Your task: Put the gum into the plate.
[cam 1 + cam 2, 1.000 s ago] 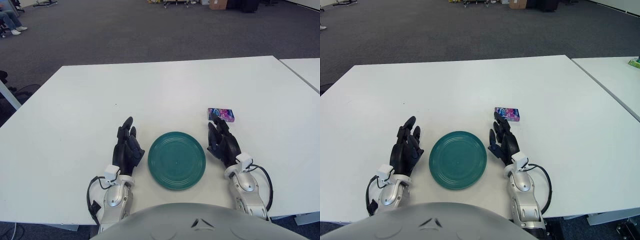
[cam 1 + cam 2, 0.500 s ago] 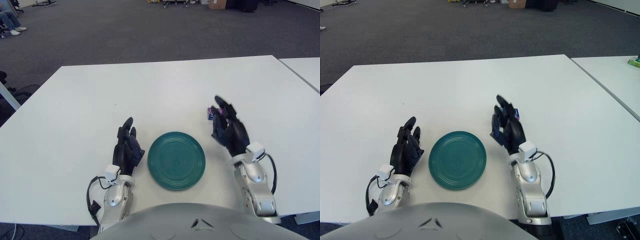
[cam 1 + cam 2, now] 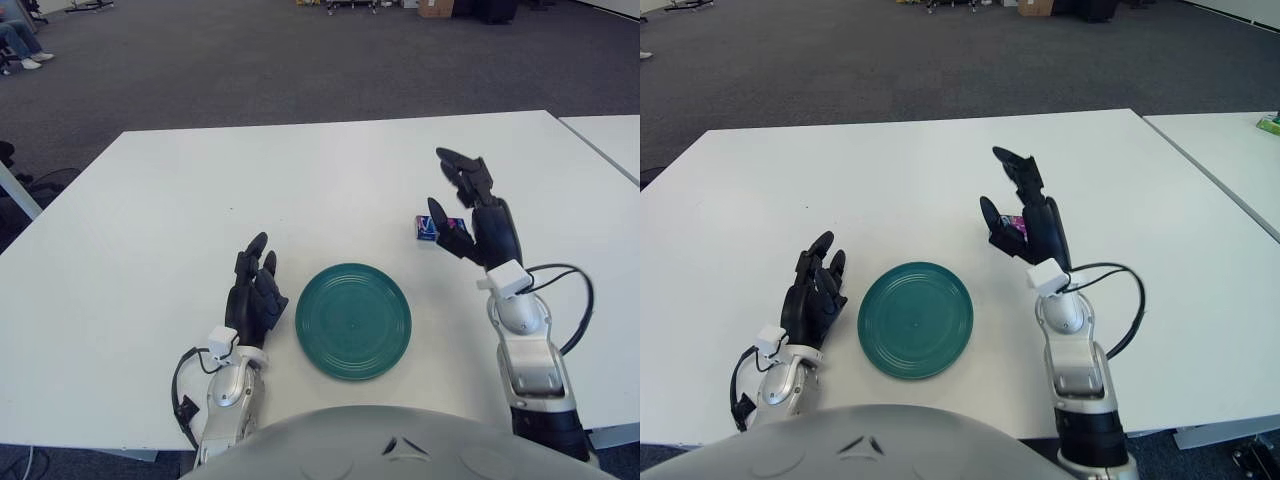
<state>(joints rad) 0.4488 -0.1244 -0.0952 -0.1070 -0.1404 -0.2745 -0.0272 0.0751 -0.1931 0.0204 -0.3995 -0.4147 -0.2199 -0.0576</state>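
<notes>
The gum (image 3: 427, 228) is a small purple and pink pack lying on the white table (image 3: 330, 170), right of and a little beyond the green plate (image 3: 353, 320). My right hand (image 3: 466, 204) is raised above the table with fingers spread open, right over the gum and partly hiding it; it holds nothing. In the right eye view the gum (image 3: 1012, 224) shows between the thumb and fingers of my right hand (image 3: 1023, 205). My left hand (image 3: 256, 290) rests on the table left of the plate, fingers relaxed and empty.
A second white table (image 3: 615, 140) stands to the right across a narrow gap, with a small green object (image 3: 1268, 125) on it. Grey carpet and office clutter lie beyond the far edge.
My right hand has lifted off the table beside the plate and moved forward to above the gum, fingers spreading. The left hand, plate and gum have not moved.
</notes>
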